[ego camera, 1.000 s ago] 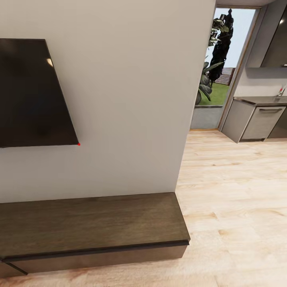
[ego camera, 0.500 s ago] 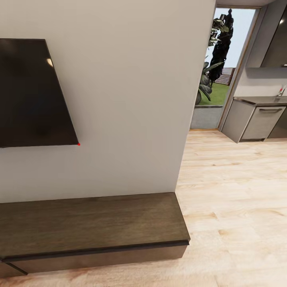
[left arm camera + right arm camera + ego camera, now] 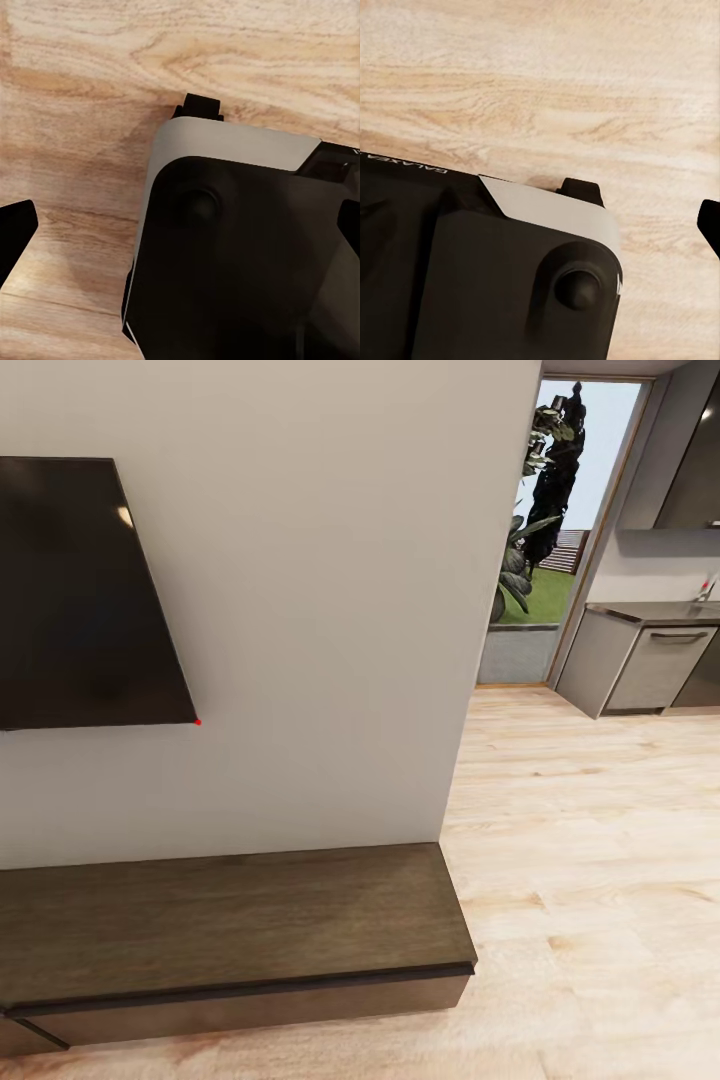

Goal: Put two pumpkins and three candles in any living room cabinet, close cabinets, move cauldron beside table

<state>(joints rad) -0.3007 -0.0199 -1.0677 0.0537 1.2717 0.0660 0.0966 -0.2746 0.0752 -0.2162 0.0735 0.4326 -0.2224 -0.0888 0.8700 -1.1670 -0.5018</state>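
The long, low, dark brown cabinet stands against the white wall under a wall-mounted TV. Its top is bare and the front that shows looks shut. At its lower left corner a dark slanted edge shows, and I cannot tell whether a front is ajar there. The pumpkins, the candles and the cauldron are out of view. My left gripper is open, its black fingertips spread wide over the wooden floor and my own base. My right gripper also hangs open over the floor, one fingertip showing.
A black TV hangs on the wall above the cabinet. Light wooden floor stretches to the right toward grey kitchen units and a doorway with a plant. My grey-and-black base sits below both wrists.
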